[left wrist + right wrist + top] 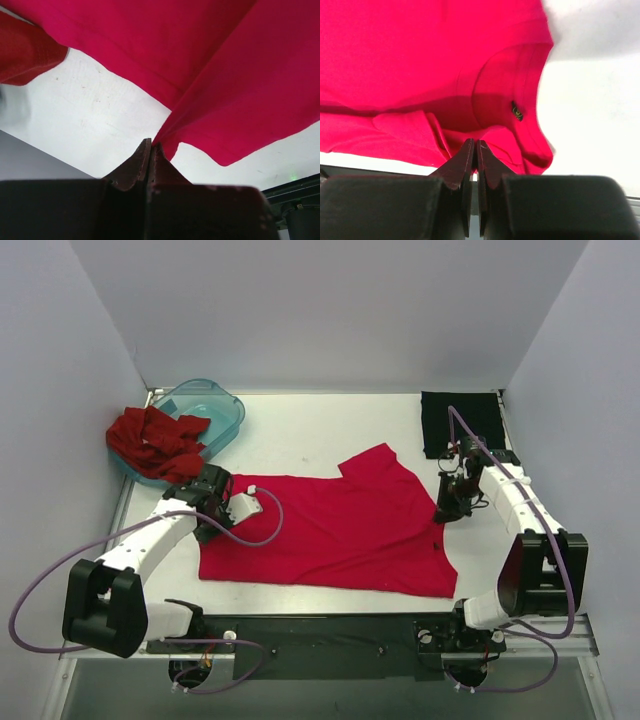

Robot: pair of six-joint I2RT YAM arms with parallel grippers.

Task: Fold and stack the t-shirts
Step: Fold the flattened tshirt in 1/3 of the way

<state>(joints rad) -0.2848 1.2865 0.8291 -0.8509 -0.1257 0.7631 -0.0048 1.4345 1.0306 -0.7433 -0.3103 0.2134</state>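
Pink tee (330,530): bright crimson-pink, plain. Red tee (152,440): darker brick-red. Black tee (460,420): plain black. Tub (225,412): translucent teal. Worktop (300,435): white. Arms (150,535): white, black joints.

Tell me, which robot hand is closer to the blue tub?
Left. The left gripper is just on the near side of the teal tub, pinching the edge of the pink t-shirt. The right gripper is far across the table, near the black t-shirt.

A spread shirt (330,530) lies in the middle of the bench (320,430). A crumpled shirt (155,440) sits back left, partly in the tub (225,405). A folded shirt (460,420) lies back right. The left tool (208,530) is at the spread shirt's left edge, the right tool (445,513) at its right.
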